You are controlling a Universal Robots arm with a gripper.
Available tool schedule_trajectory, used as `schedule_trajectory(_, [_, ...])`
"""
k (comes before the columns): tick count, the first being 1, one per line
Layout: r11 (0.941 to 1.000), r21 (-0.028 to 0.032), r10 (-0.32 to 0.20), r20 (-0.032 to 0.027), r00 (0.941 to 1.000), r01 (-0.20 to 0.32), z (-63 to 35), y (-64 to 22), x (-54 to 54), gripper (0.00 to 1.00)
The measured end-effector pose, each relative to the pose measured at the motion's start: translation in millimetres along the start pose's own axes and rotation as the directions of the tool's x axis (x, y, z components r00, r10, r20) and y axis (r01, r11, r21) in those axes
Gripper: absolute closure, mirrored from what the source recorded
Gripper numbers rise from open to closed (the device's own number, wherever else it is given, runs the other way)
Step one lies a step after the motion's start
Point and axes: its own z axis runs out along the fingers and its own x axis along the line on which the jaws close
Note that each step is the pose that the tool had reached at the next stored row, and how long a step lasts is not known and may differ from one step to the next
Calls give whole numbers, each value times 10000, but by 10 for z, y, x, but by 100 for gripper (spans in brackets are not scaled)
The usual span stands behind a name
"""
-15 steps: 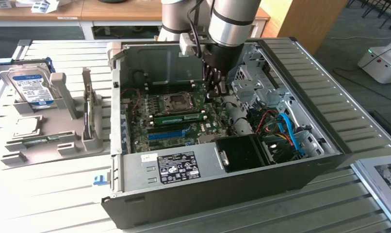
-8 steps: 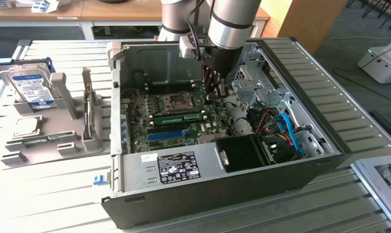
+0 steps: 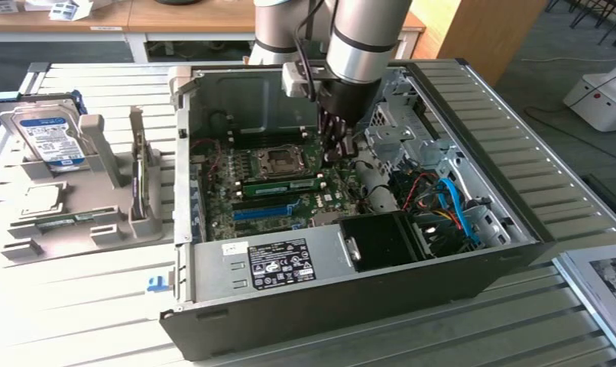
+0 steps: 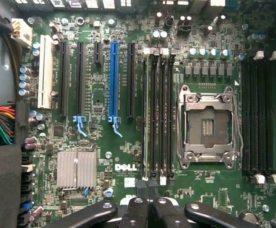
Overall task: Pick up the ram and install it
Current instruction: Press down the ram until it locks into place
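A: Where was the ram (image 3: 283,186)?

B: Seated upright in a black memory slot on the motherboard (image 3: 287,200), between the empty processor socket (image 3: 280,160) and the blue slot strip (image 3: 262,212). Showed green, with a pale sticker, in the exterior view. Looked like a thin edge (image 4: 146,118) in the wrist view, beside three bare black slots.

A: And the gripper (image 3: 334,149)?

B: Hung inside the open computer case (image 3: 512,229), low over the board, toward the exterior view's right of the socket. Pointed down near one end of the slot row in the wrist view (image 4: 147,211).

A: Jaws?

B: Pressed together, fingers side by side. Gripped nothing. Stood clear of the stick, as far as could be told.

A: Anything outside the case?

B: A hard drive (image 3: 45,134), propped in a grey holder (image 3: 79,229) on the table (image 3: 84,321), well apart, at the exterior view's left.
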Motion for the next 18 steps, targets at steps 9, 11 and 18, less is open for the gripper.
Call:
schedule_trajectory(9, [10000,0,0,0,10000,0,91,-5,2,90])
schedule_trajectory(11, [10000,0,0,1,10000,0,111,-6,2,90])
schedule_trajectory(18, [10000,0,0,0,10000,0,175,-9,3,90])
